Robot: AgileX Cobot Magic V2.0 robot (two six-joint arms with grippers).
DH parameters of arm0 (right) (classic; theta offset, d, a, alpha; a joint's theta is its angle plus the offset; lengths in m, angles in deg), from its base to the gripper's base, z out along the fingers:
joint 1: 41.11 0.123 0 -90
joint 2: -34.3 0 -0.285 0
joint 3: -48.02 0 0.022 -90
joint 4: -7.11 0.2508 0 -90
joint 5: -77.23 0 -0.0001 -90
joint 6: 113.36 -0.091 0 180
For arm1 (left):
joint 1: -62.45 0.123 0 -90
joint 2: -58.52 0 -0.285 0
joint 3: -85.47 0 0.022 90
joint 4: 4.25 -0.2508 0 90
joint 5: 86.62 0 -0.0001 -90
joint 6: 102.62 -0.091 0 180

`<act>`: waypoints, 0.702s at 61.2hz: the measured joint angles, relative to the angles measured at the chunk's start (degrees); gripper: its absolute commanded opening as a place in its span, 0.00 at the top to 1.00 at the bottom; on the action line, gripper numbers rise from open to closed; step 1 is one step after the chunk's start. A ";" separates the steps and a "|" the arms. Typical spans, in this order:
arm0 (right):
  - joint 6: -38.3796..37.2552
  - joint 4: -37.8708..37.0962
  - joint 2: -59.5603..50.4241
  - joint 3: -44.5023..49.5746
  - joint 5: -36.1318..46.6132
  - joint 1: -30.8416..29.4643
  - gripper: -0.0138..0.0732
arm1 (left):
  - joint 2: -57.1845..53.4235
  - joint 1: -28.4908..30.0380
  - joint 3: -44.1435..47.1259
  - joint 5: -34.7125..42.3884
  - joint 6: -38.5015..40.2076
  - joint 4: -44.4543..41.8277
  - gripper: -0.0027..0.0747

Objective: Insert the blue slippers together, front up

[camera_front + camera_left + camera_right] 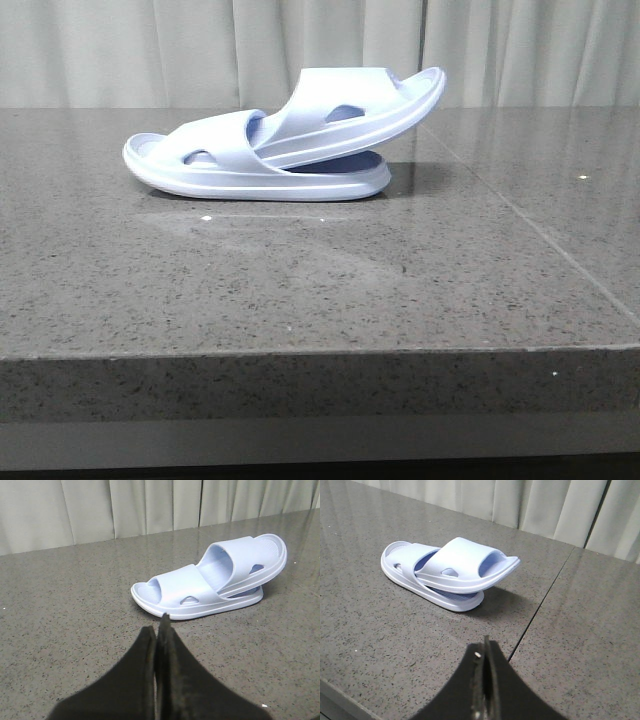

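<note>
Two pale blue slippers lie nested on the grey stone table. The lower slipper (200, 170) lies flat on its sole. The upper slipper (350, 105) has its front pushed under the lower one's strap and its other end tilted up to the right. Both show in the left wrist view, lower (175, 592) and upper (245, 560), and in the right wrist view, lower (405, 562) and upper (465, 562). My left gripper (159, 625) is shut and empty, short of the slippers. My right gripper (485, 647) is shut and empty, well back from them. Neither gripper shows in the front view.
The speckled grey stone table (300, 280) has a front edge near the camera and a thin seam (520, 210) running to the right of the slippers. Pale curtains (200, 50) hang behind the table.
</note>
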 measured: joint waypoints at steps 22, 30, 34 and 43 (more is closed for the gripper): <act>0.12 0.00 0.00 0.00 0.00 0.00 0.98 | 0.00 -1.71 0.00 1.05 0.00 0.10 0.99; 0.12 0.00 0.00 0.00 -0.36 0.00 0.98 | 0.00 -3.52 0.66 3.19 0.00 0.70 0.99; 0.12 0.00 0.00 0.00 -0.48 0.00 0.98 | 0.00 -3.63 0.74 3.93 0.56 0.75 0.99; 0.12 0.00 0.00 0.00 -0.48 0.00 0.98 | -1.28 -3.63 0.74 4.43 11.00 -7.78 0.99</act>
